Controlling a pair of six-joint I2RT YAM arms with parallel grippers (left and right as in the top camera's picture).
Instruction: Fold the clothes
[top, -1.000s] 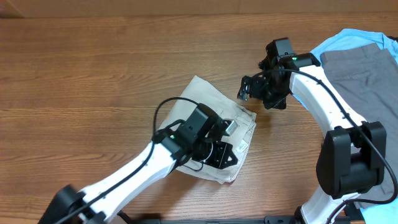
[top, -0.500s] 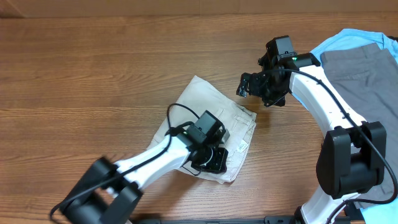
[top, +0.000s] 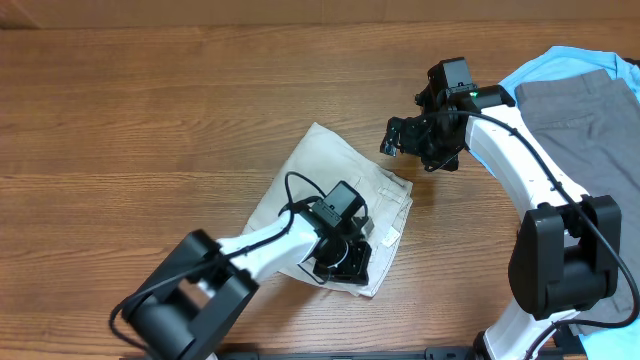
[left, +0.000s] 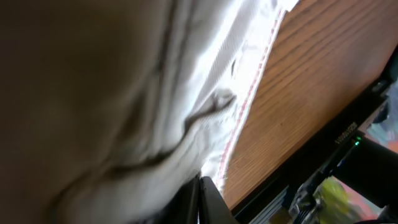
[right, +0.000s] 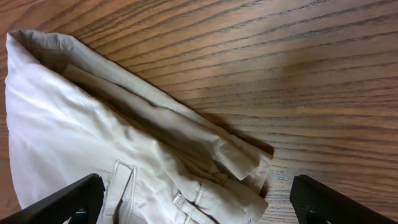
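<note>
Grey trousers (top: 575, 110) lie on a light blue shirt (top: 555, 62) at the desk's right edge, clear of the work. The folded khaki shorts (top: 320, 165) sit mid-desk toward the near edge, with the long axis slanting far to near and the waistband to the right. Their white tag (top: 388, 235) is unreadable. The left gripper (top: 345, 262) is closed tight and pressed into the cloth. The right gripper (top: 395, 140) is spread wide and holds nothing.

We are looking at a robot lab workbench.
Two white-and-black robot arms, the left arm (top: 250, 245) and the right arm (top: 515, 165), are reaching over a wood-grain table (top: 150, 120) from its near edge. A black frame rail (left: 323, 149) is running along a table edge. Beige shorts (top: 310, 170) are lying mid-table, while grey trousers (top: 580, 110) and a light blue shirt (top: 545, 65) are lying at the table's right end.
</note>
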